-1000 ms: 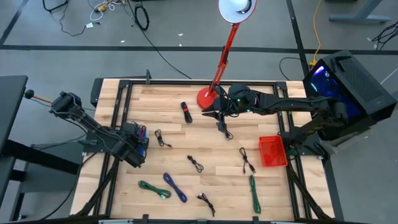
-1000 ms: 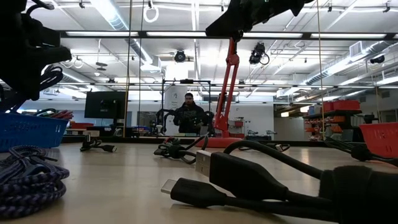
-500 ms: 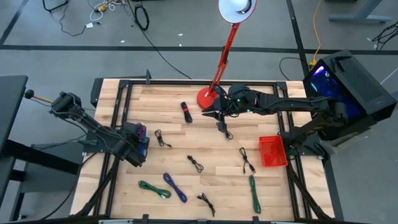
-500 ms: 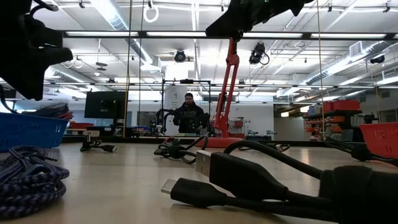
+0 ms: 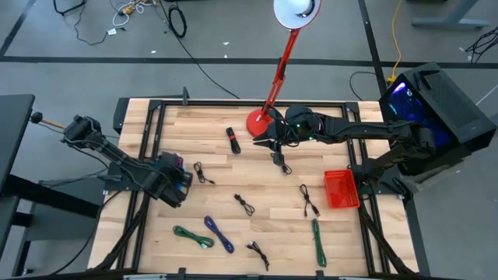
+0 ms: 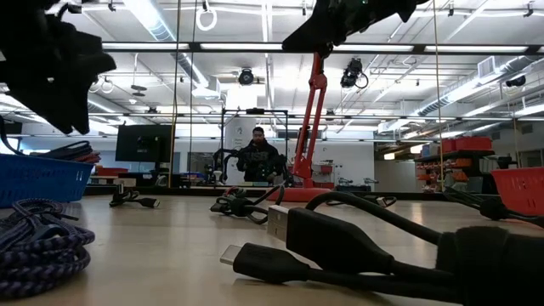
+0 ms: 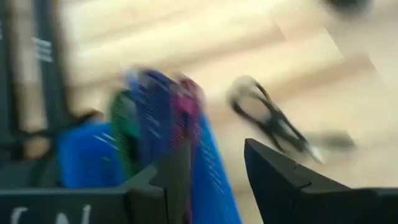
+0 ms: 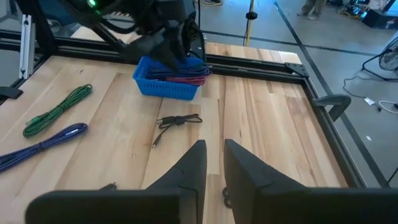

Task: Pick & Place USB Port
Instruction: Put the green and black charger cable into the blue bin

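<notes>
Left gripper (image 7: 214, 180) hung over the blue basket (image 8: 166, 86) at table's left, fingers apart and empty, likely after a drop. Right gripper (image 8: 213, 163), slightly parted, empty, waited above a black cable (image 5: 278, 161) far-centre.

No word, label or number can be read in any view. Pale marks on the housing behind the left claw (image 7: 214, 180) may be letters, but blur leaves them illegible.

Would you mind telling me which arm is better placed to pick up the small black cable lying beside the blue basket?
Left: its gripper is at the blue basket, near that black cable; the right gripper is by the lamp base.
</notes>
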